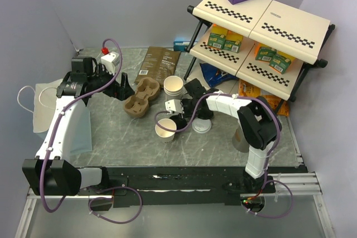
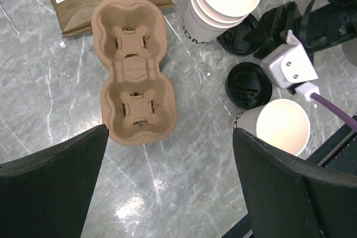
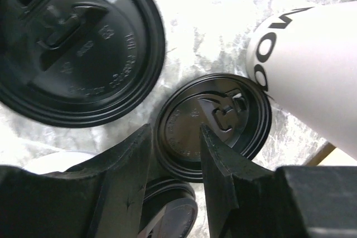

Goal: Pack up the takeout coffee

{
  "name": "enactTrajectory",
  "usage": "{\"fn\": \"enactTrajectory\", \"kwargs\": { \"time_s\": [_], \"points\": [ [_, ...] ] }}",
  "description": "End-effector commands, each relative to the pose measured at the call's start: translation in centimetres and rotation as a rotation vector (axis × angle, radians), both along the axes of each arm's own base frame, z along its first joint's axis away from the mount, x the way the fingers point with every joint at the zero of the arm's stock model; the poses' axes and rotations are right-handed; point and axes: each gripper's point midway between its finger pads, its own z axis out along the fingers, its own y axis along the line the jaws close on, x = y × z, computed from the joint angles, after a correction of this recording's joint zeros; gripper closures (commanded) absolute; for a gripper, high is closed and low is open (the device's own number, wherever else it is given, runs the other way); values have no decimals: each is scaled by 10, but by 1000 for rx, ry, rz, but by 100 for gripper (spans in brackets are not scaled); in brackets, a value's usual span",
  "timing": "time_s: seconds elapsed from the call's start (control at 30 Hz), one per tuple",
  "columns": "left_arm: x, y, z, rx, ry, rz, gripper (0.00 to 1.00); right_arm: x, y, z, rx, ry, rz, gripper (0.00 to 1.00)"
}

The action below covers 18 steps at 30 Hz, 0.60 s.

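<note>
takeout cup (image 2: 281,125) open-topped — left gripper (image 2: 170,133) spread wide, right gripper (image 3: 175,133) straddles black lid (image 3: 237,110), grip unclear.

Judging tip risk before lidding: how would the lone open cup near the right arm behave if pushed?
The lone cup stands upright and looks empty, so it is probably light and apt to slide or tip. Its paper wall, with no lid on, would likely dent under a firm squeeze.
</note>
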Motion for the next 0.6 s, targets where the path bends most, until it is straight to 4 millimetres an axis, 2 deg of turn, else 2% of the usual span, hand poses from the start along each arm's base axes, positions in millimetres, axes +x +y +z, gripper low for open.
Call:
{"fn": "enactTrajectory", "kwargs": {
  "time_s": [0.0,0.07,0.13,0.23,0.33,0.57],
  "points": [
    [-1,-1,25,-13,-72,-10,0,-24,5,24,55,0,107,52],
    [-2,-1,24,-16,-72,-12,1,-46,-3,33,57,26,180,52],
    [-3,-2,22,-21,-69,-13,1,-70,-2,42,106,48,271,52],
    [-3,-2,20,-25,-64,-13,1,-98,0,44,147,75,369,50],
    [-4,-2,20,-26,-61,-11,1,-106,8,38,145,65,417,50],
    [-6,0,20,-22,-57,-7,1,-101,29,21,110,20,503,55]
  ]
}}
